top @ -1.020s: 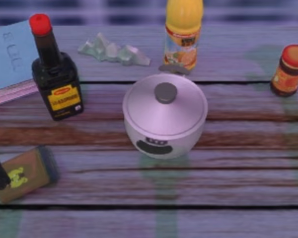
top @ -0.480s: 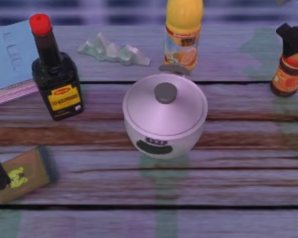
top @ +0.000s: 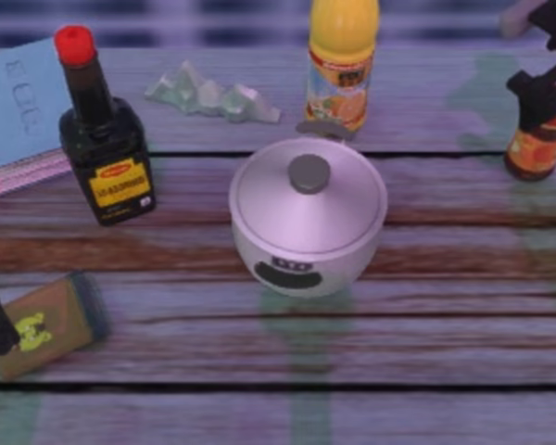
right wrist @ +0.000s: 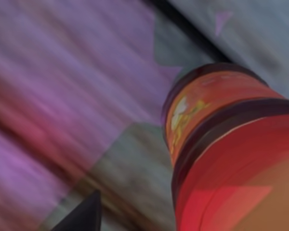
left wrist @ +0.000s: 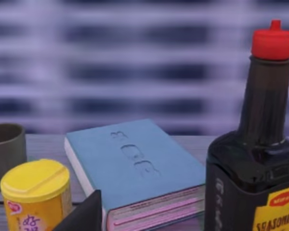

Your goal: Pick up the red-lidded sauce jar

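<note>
Rendered sim scene, not a real room: a wood-plank table point(top: 426, 343) w/ kitchen-type stuff laid out, so reads as a mock kitchen/pantry bench. Food items: dark seasoning bottle point(top: 102, 148) w/ red cap & yellow label, juice bottle point(top: 343, 60), sauce jar point(top: 536, 148), yellow-lidded tub point(left wrist: 36, 195), plus a round lidded cooker point(top: 306, 218) mid-table. Odd bits too: blue book point(top: 18, 111), crumpled foil-like lump point(top: 208, 95). Backdrop behind table is blurry horizontal stripes, no walls or cupboards visible.
</note>
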